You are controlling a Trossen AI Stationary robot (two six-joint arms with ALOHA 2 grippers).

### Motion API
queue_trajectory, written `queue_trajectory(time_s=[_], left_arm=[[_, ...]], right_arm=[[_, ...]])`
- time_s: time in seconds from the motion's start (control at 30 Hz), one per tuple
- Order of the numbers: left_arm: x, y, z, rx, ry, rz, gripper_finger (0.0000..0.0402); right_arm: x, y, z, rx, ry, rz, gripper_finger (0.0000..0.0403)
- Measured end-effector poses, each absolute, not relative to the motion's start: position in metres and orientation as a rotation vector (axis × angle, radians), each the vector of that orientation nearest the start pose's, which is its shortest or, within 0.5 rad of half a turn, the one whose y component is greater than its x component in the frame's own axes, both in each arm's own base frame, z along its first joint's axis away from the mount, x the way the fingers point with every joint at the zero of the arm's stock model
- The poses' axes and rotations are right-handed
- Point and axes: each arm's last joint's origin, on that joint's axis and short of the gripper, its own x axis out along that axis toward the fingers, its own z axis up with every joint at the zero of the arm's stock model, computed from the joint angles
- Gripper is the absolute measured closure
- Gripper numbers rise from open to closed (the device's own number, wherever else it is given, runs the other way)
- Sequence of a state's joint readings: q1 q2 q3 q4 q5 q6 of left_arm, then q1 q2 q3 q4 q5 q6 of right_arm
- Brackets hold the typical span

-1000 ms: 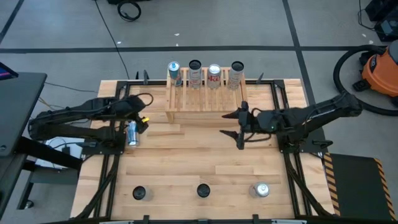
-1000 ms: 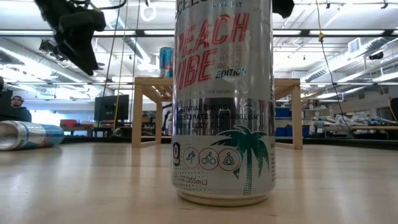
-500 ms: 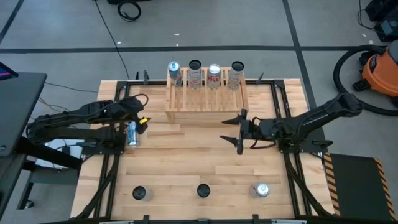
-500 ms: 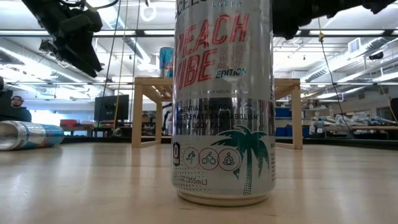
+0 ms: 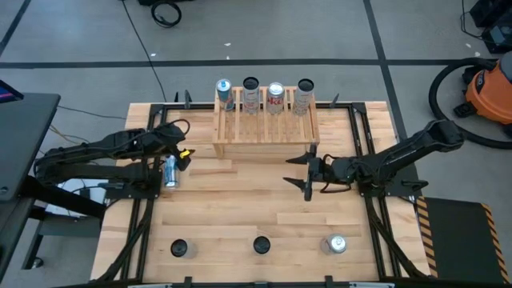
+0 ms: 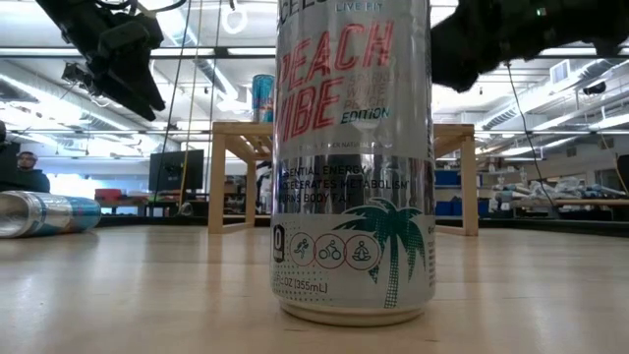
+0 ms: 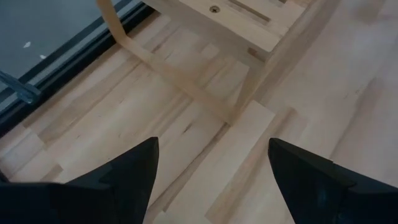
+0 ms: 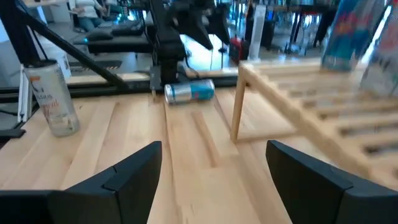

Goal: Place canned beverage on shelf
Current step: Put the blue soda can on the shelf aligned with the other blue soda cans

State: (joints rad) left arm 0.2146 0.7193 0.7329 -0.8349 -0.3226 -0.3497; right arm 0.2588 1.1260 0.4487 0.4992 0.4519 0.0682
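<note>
The shelf (image 5: 265, 128) is a low light-wood rack with a slatted top and open sides, standing at the far edge of my plank tabletop (image 5: 240, 212). Four cans (image 5: 264, 96) stand upright in a row along its far side, thin metal cylinders, one blue, the rest silvery.

My left gripper (image 5: 182, 150) hangs just left of the shelf's near corner, fingers parted and empty; its wrist view shows bare boards and the shelf's leg between them. A blue and silver can (image 5: 170, 171) lies on its side just beside it, near the tabletop's left rail.

My right gripper (image 5: 309, 171) hovers in front of the shelf's right end, fingers spread and holding nothing (smooth wood below).

Three more cans stand along the near edge: two with dark tops (image 5: 179, 249), and a shiny silver one (image 5: 337, 244). The wide middle of the tabletop lies open.

The low view shows a tall silver can with a teal palm print (image 6: 354, 162) up close, and beyond it an open workshop with ceiling lights.
</note>
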Motion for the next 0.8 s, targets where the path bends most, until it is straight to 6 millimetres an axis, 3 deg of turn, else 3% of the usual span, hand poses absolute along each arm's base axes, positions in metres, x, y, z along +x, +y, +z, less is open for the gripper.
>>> queue_trajectory(time_s=[0.2, 0.6, 0.8], left_arm=[[0.1254, 0.0362, 0.2707, -0.288, 0.736, 0.633, 0.0097], [0.1238, 0.0363, 0.2693, -0.333, 0.739, 0.67, 0.0097], [0.1164, 0.0362, 0.2643, -0.397, 0.781, 0.778, 0.0097]], right_arm=[[0.2221, 0.0456, 0.2093, 0.061, 0.166, -0.204, 0.0106], [0.226, 0.0465, 0.2095, -0.023, 0.122, -0.195, 0.0106], [0.226, 0.0465, 0.2095, -0.023, 0.122, -0.195, 0.0106]])
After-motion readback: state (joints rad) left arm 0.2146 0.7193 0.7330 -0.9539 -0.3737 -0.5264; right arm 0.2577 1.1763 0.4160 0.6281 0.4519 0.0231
